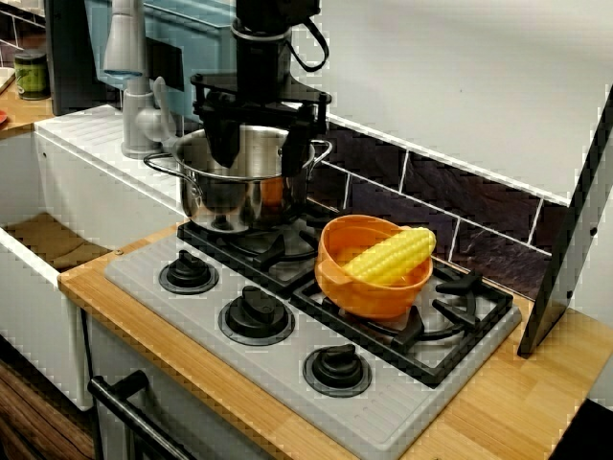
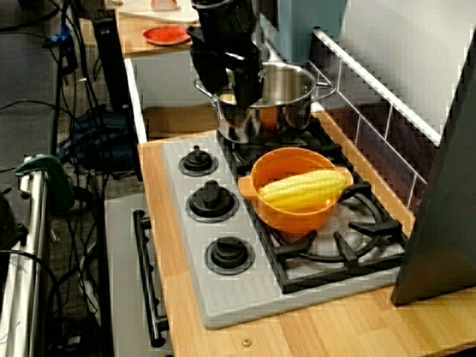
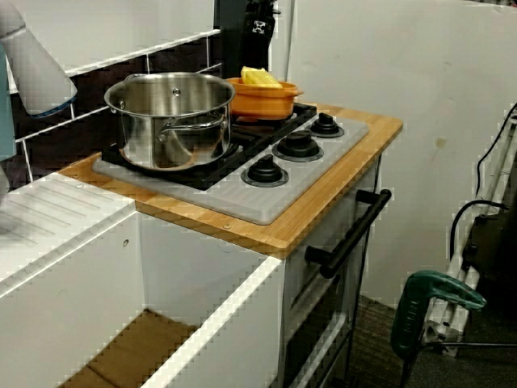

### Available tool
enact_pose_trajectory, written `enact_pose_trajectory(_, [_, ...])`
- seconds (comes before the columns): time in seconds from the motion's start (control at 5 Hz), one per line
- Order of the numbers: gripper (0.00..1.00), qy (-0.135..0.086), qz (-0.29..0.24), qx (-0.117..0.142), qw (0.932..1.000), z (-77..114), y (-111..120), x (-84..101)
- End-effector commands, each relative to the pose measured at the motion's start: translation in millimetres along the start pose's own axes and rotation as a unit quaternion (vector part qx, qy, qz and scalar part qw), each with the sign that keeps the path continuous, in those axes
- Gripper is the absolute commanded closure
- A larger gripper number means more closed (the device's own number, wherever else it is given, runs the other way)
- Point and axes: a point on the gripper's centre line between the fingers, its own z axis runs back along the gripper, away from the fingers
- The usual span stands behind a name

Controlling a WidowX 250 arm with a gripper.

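White wall (image 1: 460, 77) above dark tiled backsplash (image 1: 479, 206), wooden countertop (image 1: 517, 402), white sink unit (image 3: 73, 299); grey floor (image 2: 37, 74) strewn with cables (image 2: 88, 130)

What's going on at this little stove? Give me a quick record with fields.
Place: grey stove in a wooden counter
Gripper: open, fingers apart in the air, away from the steel pot
Steel pot: on one burner
Orange bowl: on the burner beside it
Corn cob: lying in the bowl
Knobs: three along the stove's front
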Motion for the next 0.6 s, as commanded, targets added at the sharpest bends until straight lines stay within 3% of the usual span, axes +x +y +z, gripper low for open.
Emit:
enact_pose_trajectory(0.0, [0.0, -0.029, -0.027, 0.0, 0.9992, 27.4, 27.3, 22.4])
enact_pose_trajectory(0.4, [0.0, -0.052, -0.065, 0.019, 0.9964, 25.0, 48.1, 35.1])
